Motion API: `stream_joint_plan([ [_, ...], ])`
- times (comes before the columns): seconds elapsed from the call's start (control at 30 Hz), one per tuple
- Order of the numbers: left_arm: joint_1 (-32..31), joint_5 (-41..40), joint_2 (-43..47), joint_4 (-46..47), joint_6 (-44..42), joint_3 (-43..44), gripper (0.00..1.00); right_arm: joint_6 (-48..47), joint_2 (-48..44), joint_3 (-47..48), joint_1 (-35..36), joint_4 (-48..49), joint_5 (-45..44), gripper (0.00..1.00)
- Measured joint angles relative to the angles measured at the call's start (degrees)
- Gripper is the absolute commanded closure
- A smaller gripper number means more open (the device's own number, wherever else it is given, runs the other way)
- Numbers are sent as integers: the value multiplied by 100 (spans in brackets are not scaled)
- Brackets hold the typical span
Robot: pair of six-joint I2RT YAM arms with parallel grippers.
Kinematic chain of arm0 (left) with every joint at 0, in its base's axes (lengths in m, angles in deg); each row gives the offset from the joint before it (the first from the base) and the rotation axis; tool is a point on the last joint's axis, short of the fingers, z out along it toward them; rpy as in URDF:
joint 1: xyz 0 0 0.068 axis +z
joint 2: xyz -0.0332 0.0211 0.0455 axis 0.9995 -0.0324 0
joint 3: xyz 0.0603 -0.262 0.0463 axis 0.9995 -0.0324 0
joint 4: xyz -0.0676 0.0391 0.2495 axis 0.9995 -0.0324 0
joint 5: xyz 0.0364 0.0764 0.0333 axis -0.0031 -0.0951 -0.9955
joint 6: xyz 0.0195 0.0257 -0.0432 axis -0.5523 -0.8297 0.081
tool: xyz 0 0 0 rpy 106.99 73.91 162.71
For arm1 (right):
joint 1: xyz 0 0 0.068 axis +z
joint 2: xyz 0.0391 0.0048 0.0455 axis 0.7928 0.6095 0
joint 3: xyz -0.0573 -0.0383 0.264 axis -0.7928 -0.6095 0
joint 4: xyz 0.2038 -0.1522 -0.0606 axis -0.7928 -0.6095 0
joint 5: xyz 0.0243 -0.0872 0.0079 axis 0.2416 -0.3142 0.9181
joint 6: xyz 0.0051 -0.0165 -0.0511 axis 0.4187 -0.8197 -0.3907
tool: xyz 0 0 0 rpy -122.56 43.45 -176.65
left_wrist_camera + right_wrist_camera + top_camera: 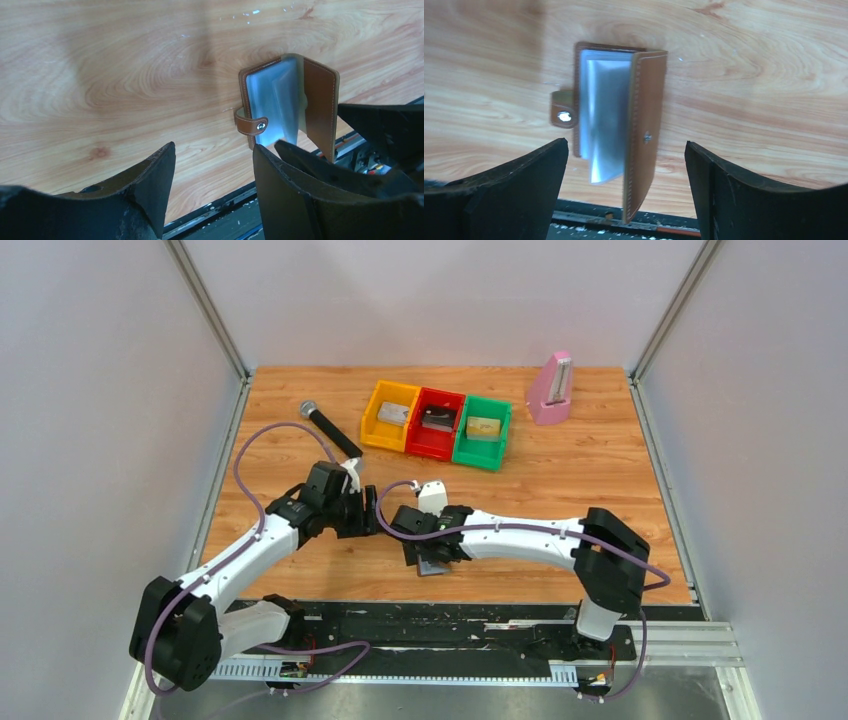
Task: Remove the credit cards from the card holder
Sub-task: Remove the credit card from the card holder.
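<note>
The card holder (432, 566) lies on the wooden table by the front edge. It is brown, with silvery-blue plastic sleeves (601, 115). It is half open, one cover (644, 125) standing up and the snap strap (251, 123) sticking out sideways. My right gripper (626, 160) hangs open above it, the raised cover between the wide jaws and touching neither finger. My left gripper (215, 165) is open and empty just left of the holder. I cannot tell whether credit cards sit in the sleeves. A flat card lies in each coloured bin.
Yellow (391, 415), red (436, 422) and green (482, 430) bins stand in a row at the back. A black microphone (330, 427) lies left of them and a pink metronome (550, 388) stands to their right. A black rail (624, 220) borders the table's front edge.
</note>
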Motion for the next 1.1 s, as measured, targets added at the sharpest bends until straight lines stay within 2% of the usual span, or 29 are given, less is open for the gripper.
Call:
stream_joint_plan([
  [0.1, 0, 177, 0, 201, 136, -192, 34, 59, 289, 28, 0, -216, -160, 13],
  [0.17, 0, 319, 0, 348, 238, -323, 34, 90, 422, 28, 0, -297, -221, 18],
  [0.4, 2, 804, -15, 931, 442, -704, 34, 234, 450, -101, -2, -210, -400, 53],
  [0.57, -4, 1064, -164, 1379, 590, -981, 33, 315, 90, -680, -52, 144, -382, 70],
  [0.97, -378, 1443, -1060, 2677, 857, -1152, 30, 181, -1495, -2437, -564, 1897, 260, 82],
  [1.1, -573, 1508, -1451, 3215, 966, -1185, 30, 68, -1840, -2962, -820, 2581, 629, 82],
])
